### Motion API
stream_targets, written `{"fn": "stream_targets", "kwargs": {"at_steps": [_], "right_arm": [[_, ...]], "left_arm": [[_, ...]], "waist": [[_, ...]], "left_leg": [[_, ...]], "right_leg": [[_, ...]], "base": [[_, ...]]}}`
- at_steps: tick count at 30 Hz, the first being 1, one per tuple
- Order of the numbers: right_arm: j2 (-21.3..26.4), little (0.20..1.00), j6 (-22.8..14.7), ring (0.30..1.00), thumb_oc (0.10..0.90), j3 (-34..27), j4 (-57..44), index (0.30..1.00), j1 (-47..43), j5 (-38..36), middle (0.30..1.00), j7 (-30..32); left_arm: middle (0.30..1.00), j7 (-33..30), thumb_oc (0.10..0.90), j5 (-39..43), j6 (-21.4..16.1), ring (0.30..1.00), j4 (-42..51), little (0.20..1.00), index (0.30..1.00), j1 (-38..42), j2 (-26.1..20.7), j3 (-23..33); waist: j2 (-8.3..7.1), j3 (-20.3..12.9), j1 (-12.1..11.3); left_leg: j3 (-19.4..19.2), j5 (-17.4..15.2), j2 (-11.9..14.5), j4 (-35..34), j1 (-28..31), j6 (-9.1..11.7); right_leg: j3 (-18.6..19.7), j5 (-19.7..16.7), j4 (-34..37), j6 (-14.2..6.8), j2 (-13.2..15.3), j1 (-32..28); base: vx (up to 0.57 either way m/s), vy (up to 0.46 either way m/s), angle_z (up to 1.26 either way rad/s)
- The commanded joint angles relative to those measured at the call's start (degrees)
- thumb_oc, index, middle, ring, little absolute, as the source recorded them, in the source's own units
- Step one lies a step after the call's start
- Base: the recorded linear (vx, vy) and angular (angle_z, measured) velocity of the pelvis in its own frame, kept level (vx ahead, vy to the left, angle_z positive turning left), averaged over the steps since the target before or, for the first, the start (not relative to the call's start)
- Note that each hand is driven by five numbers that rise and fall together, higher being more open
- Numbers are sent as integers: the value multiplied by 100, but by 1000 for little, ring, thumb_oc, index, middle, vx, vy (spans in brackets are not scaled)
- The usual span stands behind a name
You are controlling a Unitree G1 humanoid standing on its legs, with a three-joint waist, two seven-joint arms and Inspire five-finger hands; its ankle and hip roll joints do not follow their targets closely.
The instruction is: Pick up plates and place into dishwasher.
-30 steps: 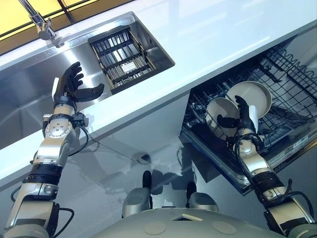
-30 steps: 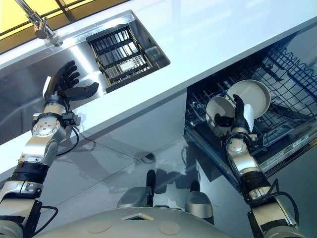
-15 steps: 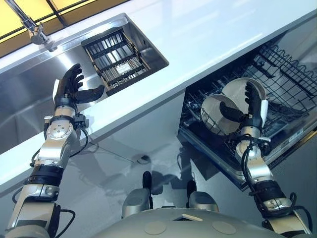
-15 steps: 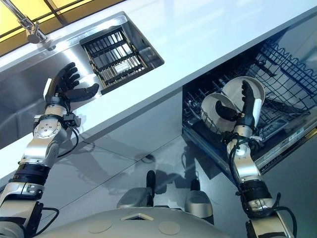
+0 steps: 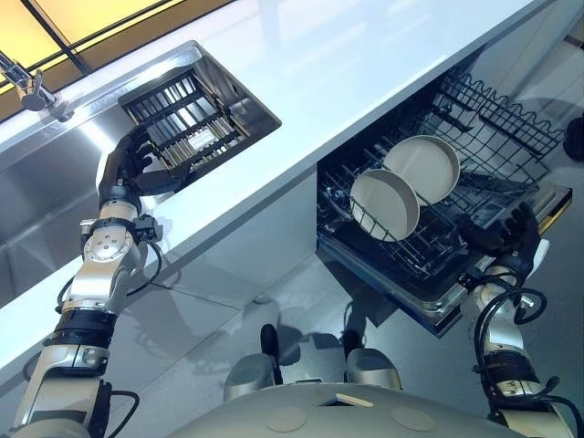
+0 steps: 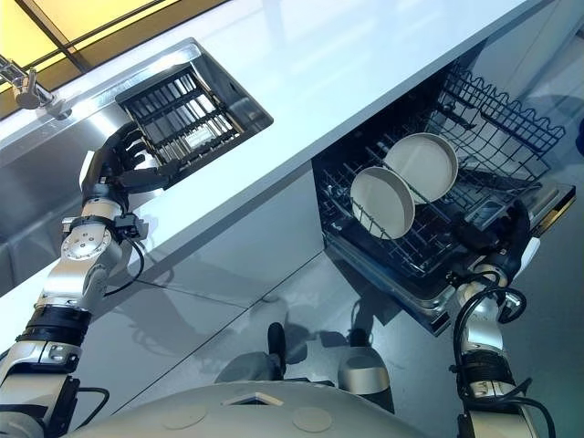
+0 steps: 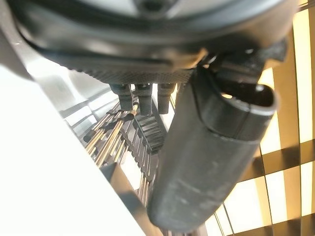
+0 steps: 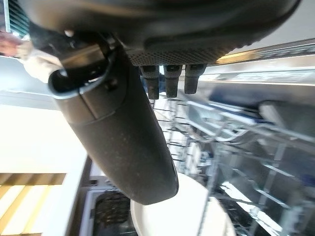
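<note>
Holds the right hand (image 5: 507,239) open and empty by the dishwasher rack (image 5: 497,128), apart from two plates (image 5: 385,204) standing inside. Holds the left hand (image 5: 126,169) open over the sink rack (image 5: 182,119).

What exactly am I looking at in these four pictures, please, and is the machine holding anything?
This is a humanoid robot with two arms, each ending in a dark robot hand. The two wide pictures come from a stereo camera on its head, looking down. The two close ones come from cameras on its wrists, so each shows its own robot hand's thumb from very near. The left robot hand is open over the steel sink, at the edge of a dark dish rack set in it. A white counter runs across. Below it the dishwasher's wire basket is pulled out, with a nearer plate and a farther plate standing on edge in it. The right robot hand is open by the basket's front edge, apart from the plates. Neither holds anything.
</note>
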State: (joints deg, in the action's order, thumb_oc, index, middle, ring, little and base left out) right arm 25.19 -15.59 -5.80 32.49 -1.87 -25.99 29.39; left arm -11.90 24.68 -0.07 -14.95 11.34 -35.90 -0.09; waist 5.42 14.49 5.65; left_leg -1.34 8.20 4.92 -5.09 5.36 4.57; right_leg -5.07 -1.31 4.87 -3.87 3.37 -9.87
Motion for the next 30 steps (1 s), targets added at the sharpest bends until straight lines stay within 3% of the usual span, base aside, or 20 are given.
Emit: {"fn": "stream_targets", "kwargs": {"at_steps": [1, 9, 12, 19, 30], "right_arm": [[317, 900, -390, 900, 800, 15, -245, 900, -385, -126, 900, -39], [325, 900, -239, 900, 800, 112, 274, 900, -521, -394, 900, -114], [340, 900, -13, 900, 800, 126, 493, 900, -534, -535, 900, -263], [268, 900, 290, 900, 800, 153, 1023, 900, -621, -1609, 900, -1275], [249, 900, 431, 900, 800, 358, 1169, 900, -766, -2024, 900, -2322]], "left_arm": [[900, -61, 800, -132, -333, 900, 175, 900, 900, 564, -335, 295], [900, 36, 800, -74, -245, 900, 169, 900, 900, 659, -414, 188], [900, 75, 800, -55, -193, 900, 232, 900, 900, 651, -454, 156], [900, 161, 800, 2, -67, 900, 294, 900, 900, 788, -547, 102], [900, 305, 800, -8, -96, 900, 249, 900, 900, 919, -559, 61]], "waist": [[-61, -418, -157], [-26, -381, -243], [-15, -352, -283], [-17, -281, -352], [-81, -249, -474]], "left_leg": [[-187, -854, -482, 545, -59, -265], [-122, -808, -468, 566, -128, -225], [-79, -783, -462, 588, -166, -205], [-13, -747, -452, 624, -220, -181], [74, -725, -438, 705, -279, -166]], "right_leg": [[-159, 659, -1008, 195, -294, 561], [-231, 639, -987, 208, -286, 553], [-269, 629, -992, 210, -280, 557], [-342, 612, -999, 227, -272, 565], [-416, 588, -993, 227, -282, 539]], "base": [[-5, -45, 2], [-4, -36, 2], [3, -34, 3], [3, -29, 7], [19, -26, 3]]}}
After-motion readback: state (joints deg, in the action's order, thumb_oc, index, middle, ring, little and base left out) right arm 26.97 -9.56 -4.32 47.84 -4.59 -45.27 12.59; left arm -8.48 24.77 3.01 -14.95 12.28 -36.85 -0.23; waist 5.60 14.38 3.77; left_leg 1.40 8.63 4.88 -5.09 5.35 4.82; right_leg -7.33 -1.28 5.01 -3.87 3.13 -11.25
